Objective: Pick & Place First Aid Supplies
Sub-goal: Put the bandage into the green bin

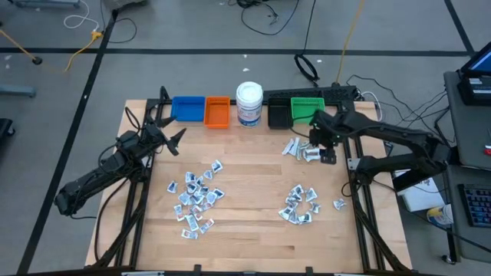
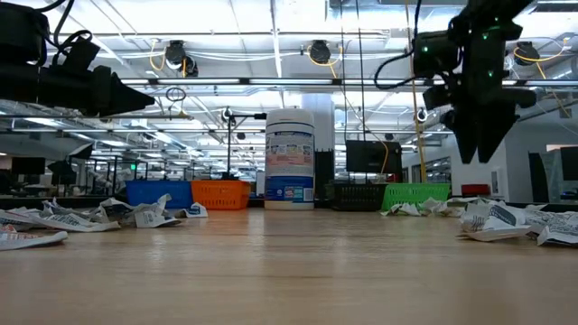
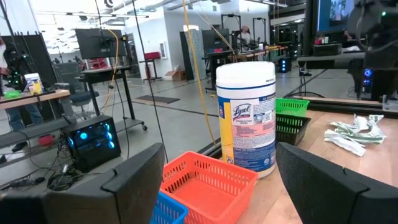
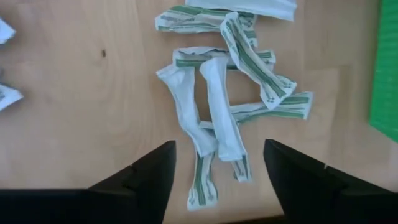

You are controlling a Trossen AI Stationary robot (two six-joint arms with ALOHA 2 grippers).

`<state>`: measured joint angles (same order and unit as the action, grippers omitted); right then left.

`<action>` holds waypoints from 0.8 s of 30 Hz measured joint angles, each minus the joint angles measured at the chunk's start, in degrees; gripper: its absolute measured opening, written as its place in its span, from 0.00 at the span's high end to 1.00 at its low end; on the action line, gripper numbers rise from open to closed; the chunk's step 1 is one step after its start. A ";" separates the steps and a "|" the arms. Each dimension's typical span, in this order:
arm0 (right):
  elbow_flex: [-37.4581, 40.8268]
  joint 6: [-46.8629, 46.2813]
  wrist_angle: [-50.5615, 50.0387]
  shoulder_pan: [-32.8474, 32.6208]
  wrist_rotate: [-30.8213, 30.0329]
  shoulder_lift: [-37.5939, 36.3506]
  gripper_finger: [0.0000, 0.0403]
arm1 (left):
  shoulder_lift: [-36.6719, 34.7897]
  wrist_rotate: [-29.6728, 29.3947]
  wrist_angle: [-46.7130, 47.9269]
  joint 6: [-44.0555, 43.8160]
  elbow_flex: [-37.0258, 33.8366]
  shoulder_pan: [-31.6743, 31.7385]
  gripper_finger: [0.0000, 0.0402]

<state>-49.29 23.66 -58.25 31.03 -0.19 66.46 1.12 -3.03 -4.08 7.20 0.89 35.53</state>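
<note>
Right now the target is the small heap of packets near the green bin, at the back right of the table. From the rt wrist view they're long white wrappers w/ green print, lying crossed over each other flat on the wood. Two more heaps sit toward the front: a big one front-left, a smaller one front-right, w/ a stray just beside it.

Right gripper hangs over the back-right heap, fingers spread w/ a clear gap, nothing between them; the packets lie beyond the tips, not touched yet as far as I can tell. Low view shows it above the table, not down on it.

To do this well, I'd say: centre on one wrapper, pref. the upright pair in the middle, come straight down, and pinch across the narrow width. Overlaps mean a sloppy pinch could drag neighbours or lift two at once.

Left gripper waits at the back left, fingers wide apart, empty, facing the orange bin and wipes jar.
</note>
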 joint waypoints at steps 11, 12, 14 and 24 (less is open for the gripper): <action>7.93 0.17 13.44 0.00 0.13 -0.01 0.56 | -0.02 0.02 0.00 0.00 -0.01 0.01 0.23; 8.40 0.18 14.01 0.00 0.14 0.00 0.57 | -0.02 0.02 0.00 0.00 0.00 0.00 0.23; 9.16 0.59 14.72 0.00 -0.09 0.00 0.57 | -0.02 0.02 0.00 0.00 -0.02 0.02 0.23; 12.43 1.04 20.59 0.00 -0.11 2.17 0.58 | -0.01 0.02 0.00 0.00 0.00 0.01 0.23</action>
<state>-36.86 24.71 -37.67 31.03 -0.29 68.63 1.11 -3.01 -4.08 7.20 0.88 35.54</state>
